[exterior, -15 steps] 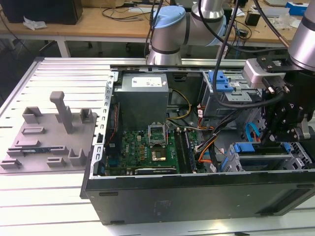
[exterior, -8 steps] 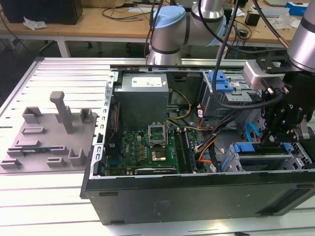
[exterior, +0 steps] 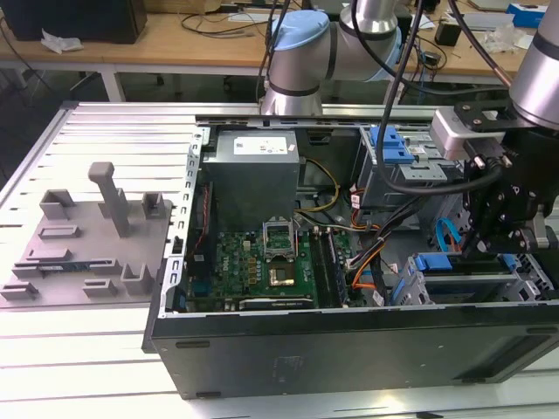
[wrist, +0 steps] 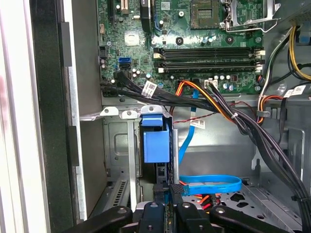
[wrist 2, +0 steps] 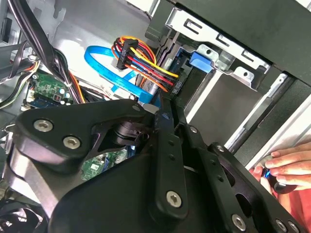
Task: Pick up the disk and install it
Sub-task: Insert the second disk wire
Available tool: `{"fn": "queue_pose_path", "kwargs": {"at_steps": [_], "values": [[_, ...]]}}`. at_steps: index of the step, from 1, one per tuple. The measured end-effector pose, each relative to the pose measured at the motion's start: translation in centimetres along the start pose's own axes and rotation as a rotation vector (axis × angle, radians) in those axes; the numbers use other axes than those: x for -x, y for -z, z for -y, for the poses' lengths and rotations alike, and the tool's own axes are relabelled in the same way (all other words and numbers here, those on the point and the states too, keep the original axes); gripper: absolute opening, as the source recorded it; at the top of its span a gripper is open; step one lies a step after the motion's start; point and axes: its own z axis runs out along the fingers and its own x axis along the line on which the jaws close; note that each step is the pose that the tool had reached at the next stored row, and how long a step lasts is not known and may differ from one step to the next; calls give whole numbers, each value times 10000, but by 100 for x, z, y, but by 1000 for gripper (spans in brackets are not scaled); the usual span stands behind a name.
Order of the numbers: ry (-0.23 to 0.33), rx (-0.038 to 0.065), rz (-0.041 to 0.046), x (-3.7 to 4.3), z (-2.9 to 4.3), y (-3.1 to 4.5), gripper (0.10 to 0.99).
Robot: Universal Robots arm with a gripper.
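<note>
Black gripper (wrist: 165,206) linkage fills the foreground in both wrist views, its jaws pressed together on the upright blue-framed silver-grey disk (wrist: 156,141). That disk stands edge-on in the grey metal drive cage (wrist: 116,145) beside the green motherboard (wrist: 194,43).

A slatted white-grey worktable (exterior: 105,131) is seen across the exterior view. Wooden desks (exterior: 175,39) on white legs are lined up behind it at twelve o'clock, strewn with cables and crumpled paper. A dark floor is glimpsed beneath them. Even, diffuse light is cast.
</note>
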Motion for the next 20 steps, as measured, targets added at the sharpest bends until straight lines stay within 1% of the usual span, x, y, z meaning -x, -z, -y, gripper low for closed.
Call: {"fn": "queue_pose_path", "kwargs": {"at_steps": [3,5,9,12,14,16,17,19,20], "values": [[0,0,0,0,0,-2,161],[0,0,4,1,4,-4,298],[-2,0,1,0,20,19,298],[-1,0,7,0,26,70,298],[0,-9,12,-1,31,125,298],[0,-13,12,-2,33,162,298],[-1,-14,12,-3,36,201,298],[-1,-15,12,-3,39,246,298],[-2,-15,12,-4,42,281,282]]}}
